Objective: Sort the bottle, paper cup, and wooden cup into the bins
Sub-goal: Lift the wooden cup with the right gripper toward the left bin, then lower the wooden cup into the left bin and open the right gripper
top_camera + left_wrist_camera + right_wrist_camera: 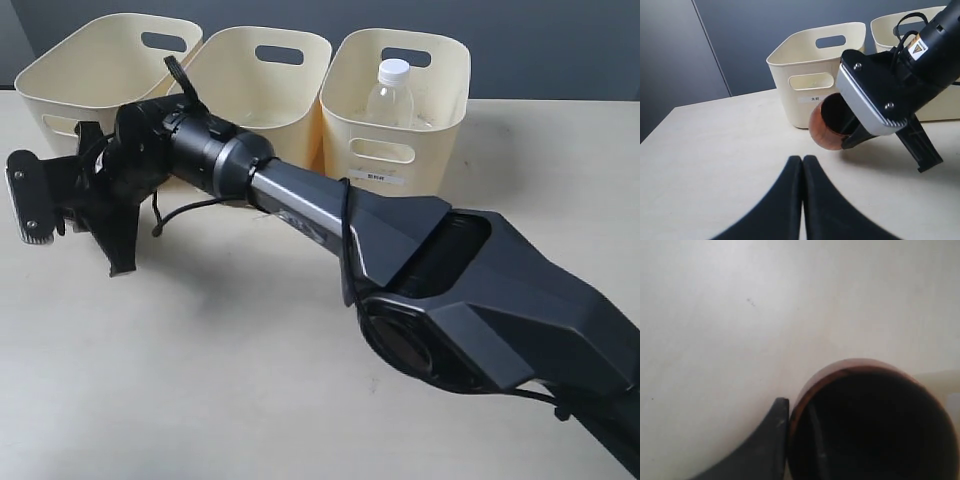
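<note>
The R arm reaches across the middle to the far left side of the exterior view, and its pincer (850,127) is clamped on the wooden cup (827,127): one black finger (767,440) lies against the outer wall, the other sits inside the dark bore, w/ the rim pinched between them. In the left wrist view the cup hangs tilted, its mouth turned sideways, lifted off the tabletop (720,145) w/ a shadow beneath it. Just behind the R pincer stands the nearest cream-yellow bin (815,70), small white label on its front; the cup is in front of that bin, outside it, near its lower wall but whether touching can't tell. In the exterior view the cup itself is hidden behind the R pincer body (75,195), which sits in front of the leftmost bin (75,70). The middle bin (262,85) is behind the R wrist; the third bin (400,130) is well apart from the R pincer, on its far side, and holds the clear bottle (390,95), upright, white cap on. The L pincer (803,162) is closed, fingertips pressed together w/ nothing between, low over the tabletop and well away from the cup.
</note>
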Robot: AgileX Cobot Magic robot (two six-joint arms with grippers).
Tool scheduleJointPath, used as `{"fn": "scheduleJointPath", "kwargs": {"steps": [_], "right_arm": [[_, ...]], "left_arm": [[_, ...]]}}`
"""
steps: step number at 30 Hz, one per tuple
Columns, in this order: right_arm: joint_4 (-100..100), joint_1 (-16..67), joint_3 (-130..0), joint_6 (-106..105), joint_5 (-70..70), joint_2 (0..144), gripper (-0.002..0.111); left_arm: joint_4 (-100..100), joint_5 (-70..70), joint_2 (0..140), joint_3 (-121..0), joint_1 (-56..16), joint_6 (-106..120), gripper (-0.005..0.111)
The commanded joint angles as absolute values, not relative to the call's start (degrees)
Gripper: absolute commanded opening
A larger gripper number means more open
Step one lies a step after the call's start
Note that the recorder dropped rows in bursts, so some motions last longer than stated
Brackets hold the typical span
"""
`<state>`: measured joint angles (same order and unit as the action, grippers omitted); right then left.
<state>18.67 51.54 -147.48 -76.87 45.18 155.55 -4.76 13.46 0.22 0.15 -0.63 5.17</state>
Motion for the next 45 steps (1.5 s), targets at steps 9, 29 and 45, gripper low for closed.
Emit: {"fn": "scheduleJointPath", "kwargs": {"steps": [9,29,45], "right_arm": [[22.2,49.83,-147.68,-75.63,45.36,145.31,-0.001],[35.44,41.01,-147.68,-73.07,37.01,145.21,-0.001],[40.27,40.45,-147.68,-73.45,28.69,152.51,-0.001]], "left_arm": [[-4.56,13.29,0.0,0.0,-0.83,5.08,0.0],[-4.56,13.29,0.0,0.0,-0.83,5.08,0.0],[-4.56,13.29,0.0,0.0,-0.83,5.08,0.0]]}}
